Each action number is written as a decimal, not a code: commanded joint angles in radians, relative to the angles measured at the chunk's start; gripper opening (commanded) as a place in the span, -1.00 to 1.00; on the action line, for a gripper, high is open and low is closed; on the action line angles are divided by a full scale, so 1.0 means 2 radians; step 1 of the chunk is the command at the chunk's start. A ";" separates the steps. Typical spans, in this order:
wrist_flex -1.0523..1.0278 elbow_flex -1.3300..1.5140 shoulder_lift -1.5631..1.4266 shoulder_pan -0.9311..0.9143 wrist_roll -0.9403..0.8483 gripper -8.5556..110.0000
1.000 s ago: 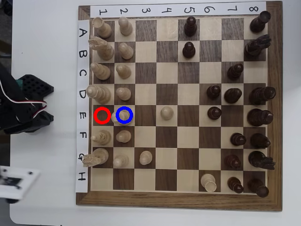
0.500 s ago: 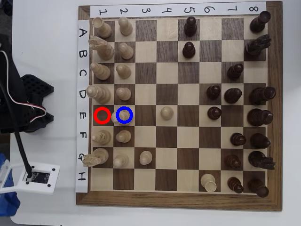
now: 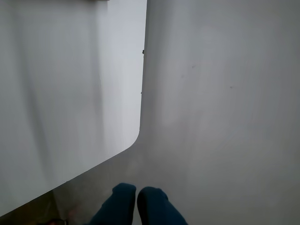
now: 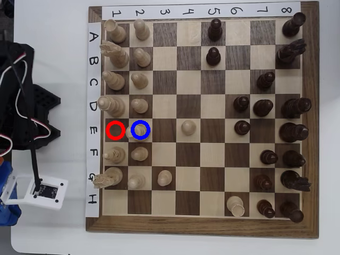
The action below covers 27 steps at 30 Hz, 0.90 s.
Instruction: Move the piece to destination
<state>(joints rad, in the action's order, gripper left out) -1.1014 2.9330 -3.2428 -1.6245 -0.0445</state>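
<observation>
the piece point(image 4: 139, 130) stands upright on the destination point(image 4: 141, 130), the light square carrying the blue ring, so the move looks finished. the red-ringed dark square point(image 4: 115, 130) beside it is bare. the gripper point(image 3: 136, 197) is well apart from the chessboard point(image 4: 202, 226), off its left edge in the overhead view, over the white table point(image 4: 58, 64). in the wrist view the blue fingers point(image 3: 154, 206) are pressed together and empty. what's left seems only parking the arm.
</observation>
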 commanded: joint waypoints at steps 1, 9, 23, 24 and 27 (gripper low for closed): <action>0.004 0.040 -0.051 -0.029 -0.019 -0.86; -0.018 0.069 -0.083 -0.026 -0.024 -0.86; -0.002 0.094 -0.091 -0.019 -0.027 -0.86; -0.002 0.094 -0.091 -0.019 -0.027 -0.86; 0.006 0.097 -0.092 -0.020 -0.021 -0.86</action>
<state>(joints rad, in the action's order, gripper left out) -1.1259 3.1293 -3.3671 -1.6521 -0.0767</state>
